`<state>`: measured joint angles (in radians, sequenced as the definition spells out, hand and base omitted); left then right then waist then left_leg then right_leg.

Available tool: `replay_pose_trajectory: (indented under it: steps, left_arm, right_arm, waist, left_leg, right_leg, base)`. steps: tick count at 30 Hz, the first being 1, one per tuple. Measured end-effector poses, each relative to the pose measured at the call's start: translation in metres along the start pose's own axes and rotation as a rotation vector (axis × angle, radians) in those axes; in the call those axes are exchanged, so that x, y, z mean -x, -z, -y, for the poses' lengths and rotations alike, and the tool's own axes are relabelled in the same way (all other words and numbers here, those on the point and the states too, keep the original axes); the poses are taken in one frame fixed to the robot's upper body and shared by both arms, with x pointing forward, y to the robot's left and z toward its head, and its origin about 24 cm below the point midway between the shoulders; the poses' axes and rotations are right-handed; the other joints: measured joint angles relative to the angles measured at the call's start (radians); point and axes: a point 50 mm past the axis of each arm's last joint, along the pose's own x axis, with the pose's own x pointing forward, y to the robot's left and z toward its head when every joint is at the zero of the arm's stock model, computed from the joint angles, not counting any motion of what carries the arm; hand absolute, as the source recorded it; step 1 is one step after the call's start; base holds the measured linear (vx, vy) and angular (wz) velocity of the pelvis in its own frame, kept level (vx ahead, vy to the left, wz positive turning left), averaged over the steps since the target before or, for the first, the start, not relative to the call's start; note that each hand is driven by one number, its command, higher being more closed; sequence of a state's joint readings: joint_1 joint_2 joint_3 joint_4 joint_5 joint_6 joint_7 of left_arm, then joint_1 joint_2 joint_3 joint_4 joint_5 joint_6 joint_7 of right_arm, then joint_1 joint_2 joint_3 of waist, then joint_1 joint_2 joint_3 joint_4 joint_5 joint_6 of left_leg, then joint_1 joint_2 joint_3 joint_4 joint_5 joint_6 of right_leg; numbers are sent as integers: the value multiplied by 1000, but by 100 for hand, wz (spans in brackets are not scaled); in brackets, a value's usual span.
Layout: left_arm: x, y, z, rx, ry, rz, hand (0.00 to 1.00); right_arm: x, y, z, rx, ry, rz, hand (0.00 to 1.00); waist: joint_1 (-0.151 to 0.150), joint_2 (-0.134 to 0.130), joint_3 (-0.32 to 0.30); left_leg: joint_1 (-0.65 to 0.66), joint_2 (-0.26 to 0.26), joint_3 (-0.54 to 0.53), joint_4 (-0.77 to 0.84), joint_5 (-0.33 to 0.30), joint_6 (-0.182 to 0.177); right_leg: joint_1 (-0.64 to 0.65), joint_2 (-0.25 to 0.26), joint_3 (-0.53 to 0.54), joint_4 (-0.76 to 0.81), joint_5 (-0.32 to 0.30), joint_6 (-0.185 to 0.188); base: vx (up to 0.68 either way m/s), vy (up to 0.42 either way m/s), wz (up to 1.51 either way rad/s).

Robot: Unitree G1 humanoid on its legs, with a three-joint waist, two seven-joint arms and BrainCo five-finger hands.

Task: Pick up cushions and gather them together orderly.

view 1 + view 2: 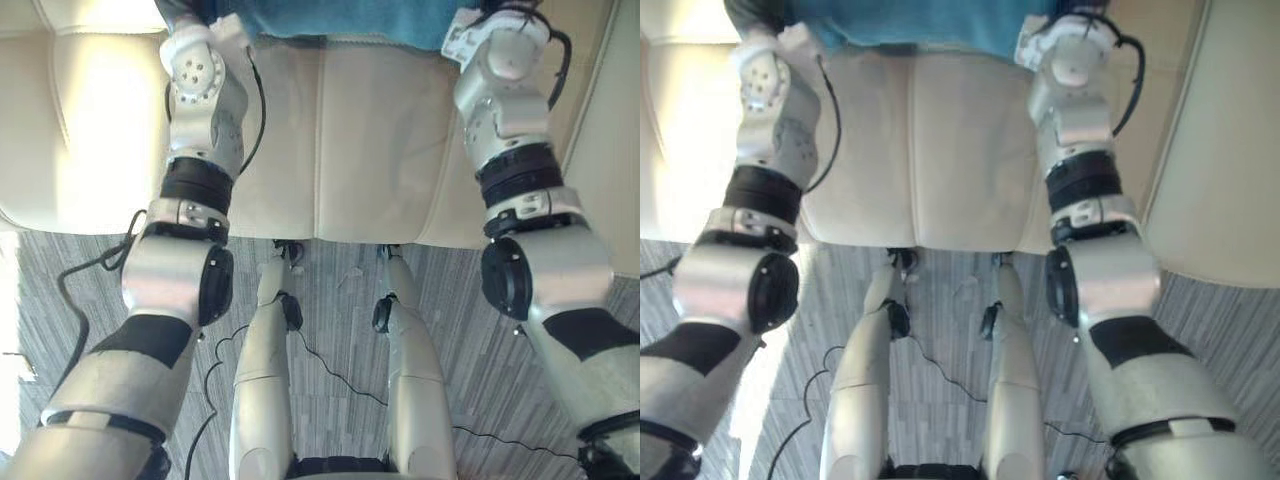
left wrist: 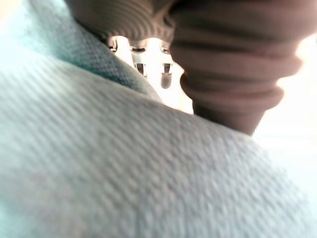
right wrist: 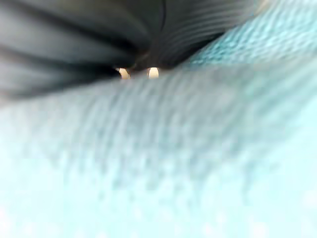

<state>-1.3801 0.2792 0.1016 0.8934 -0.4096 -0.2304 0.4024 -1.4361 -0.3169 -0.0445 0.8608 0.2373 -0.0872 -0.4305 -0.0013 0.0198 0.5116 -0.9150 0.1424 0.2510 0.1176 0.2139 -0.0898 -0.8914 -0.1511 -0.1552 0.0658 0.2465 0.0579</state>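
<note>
The left arm reaches forward over the seat of a cream sofa [image 1: 360, 150], and the left hand [image 2: 223, 59] is at the left side of the cushion [image 1: 340, 20]. In the left wrist view the dark ribbed cover lies very close against the cloth. Whether this hand is grasping the cushion or is released, I cannot tell.

The cushion lies at the far part of the sofa seat, between the two arms. It is a blue-green colour, and its cover is a coarse woven cloth with a fine ribbed texture that shows well from close up. Its near edge looks like a pale seam, but the view there is poor.

The right hand [image 3: 74, 39] is at the right side of the cushion, with its ribbed cover directly over the cloth. It seems to touch the cloth. Its state I also cannot tell. Before the sofa is a grey striped floor [image 1: 460, 340].
</note>
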Motion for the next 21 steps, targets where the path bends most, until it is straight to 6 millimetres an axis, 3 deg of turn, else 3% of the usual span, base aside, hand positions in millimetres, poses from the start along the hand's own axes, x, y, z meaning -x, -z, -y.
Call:
replay_pose_trajectory:
  steps: [3, 7, 11, 13, 15, 16, 18, 19, 20, 21]
  left_arm:
    - [3, 4, -16, 27, -21, -1, 0]
    - [7, 11, -52, -7, -54, 3, 0]
    - [15, -2, -103, -55, -124, 85, 0]
    - [25, 2, -120, -70, -144, 92, 0]
    - [52, 20, -146, -111, -155, 61, 0]
    - [57, 24, -149, -112, -155, 53, 0]
    - [93, 55, -159, -114, -155, -53, 0]
    - [120, 76, -166, -113, -168, -133, 0]
    - [135, 87, -168, -116, -169, -180, 0]
    - [175, 111, -176, -121, -184, -303, 0]
  right_arm:
    - [5, 0, 10, -33, 17, 31, 0]
    - [15, 10, 42, -7, 45, 68, 0]
    - [32, 8, 103, 3, 152, 167, 0]
    - [43, 13, 120, 15, 174, 182, 0]
    - [71, 36, 143, 75, 174, 140, 0]
    - [78, 40, 147, 87, 171, 131, 0]
    - [114, 66, 166, 110, 184, 43, 0]
    - [138, 84, 170, 108, 189, -30, 0]
    - [150, 93, 172, 107, 190, -71, 0]
    - [180, 112, 173, 93, 199, -166, 0]
  waist:
    - [1, 0, 0]
    - [2, -3, -2]
    - [8, -6, -4]
    - [10, -8, -6]
    - [11, -28, -68]
    - [11, -29, -69]
    - [10, -33, -81]
    - [9, -42, -103]
    - [10, -46, -112]
    - [13, -53, -120]
  left_leg:
    - [33, 3, 5, -12, 9, 0]
    - [115, 3, 2, -35, 9, 0]
    - [212, 5, -16, -55, 9, -5]
    - [258, 4, -20, -68, 6, -6]
    - [283, 4, -29, -61, -21, -11]
    - [294, 4, -34, -61, -20, -13]
    - [349, 3, -65, -49, -32, -14]
    - [364, 4, -75, -27, -52, -16]
    - [376, 4, -80, -17, -64, -20]
    - [415, 4, -90, 16, -95, -23]
  right_leg:
    - [27, 3, -4, 1, -1, 1]
    - [88, 3, -15, 30, -37, 0]
    - [161, 2, -36, 93, -102, -7]
    - [201, 1, -41, 100, -119, -6]
    - [221, -4, -52, 128, -153, -9]
    - [236, -4, -56, 132, -159, -8]
    - [306, -10, -89, 152, -195, -8]
    - [334, -14, -103, 168, -218, -10]
    - [348, -16, -108, 178, -230, -11]
    - [400, -23, -120, 202, -261, -11]
  base:
    - [-20, -26, -1]
    - [-30, -53, 3]
    - [-8, -63, 12]
    - [27, -57, 9]
    - [57, -65, 11]
    - [99, -58, 28]
    - [115, -72, 38]
    - [102, -67, 28]
    - [133, -47, 30]
    - [118, -28, 22]
